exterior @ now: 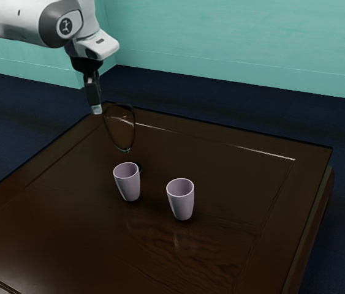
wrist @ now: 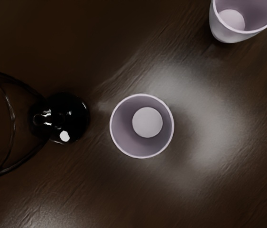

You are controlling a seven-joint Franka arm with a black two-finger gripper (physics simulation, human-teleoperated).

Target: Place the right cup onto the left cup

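Evidently two empty upright cups [wrist: 142, 126]

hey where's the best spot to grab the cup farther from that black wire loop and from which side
I'd bring the gripper straight down from above and pinch the cup's wall at its rim. It stands upright, mouth open upward, and narrows toward its base, so a lower grip would probably be less sure.

arm [exterior: 16, 19] in from exterior view's upper left | wrist [exterior: 94, 46] bent | hand [exterior: 92, 84] pointing down
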